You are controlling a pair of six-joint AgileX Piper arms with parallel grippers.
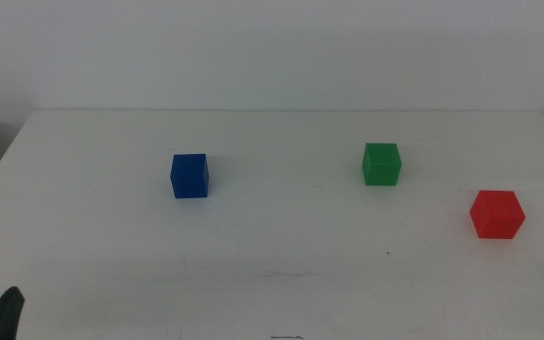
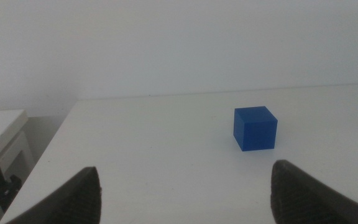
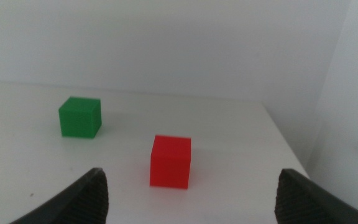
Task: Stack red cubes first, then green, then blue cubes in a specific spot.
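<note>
Right tool (image 3: 188, 190) spread wide, red cube (image 3: 171, 161) ahead.

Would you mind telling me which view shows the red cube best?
The right wrist view: the red cube sits large and central there. The middle view shows it small, near the table's right edge. The left wrist view does not show it.

1 red cube (image 1: 497, 213), 1 green cube (image 1: 382, 163), 1 blue cube (image 1: 189, 176); 3 cubes tot.
</note>
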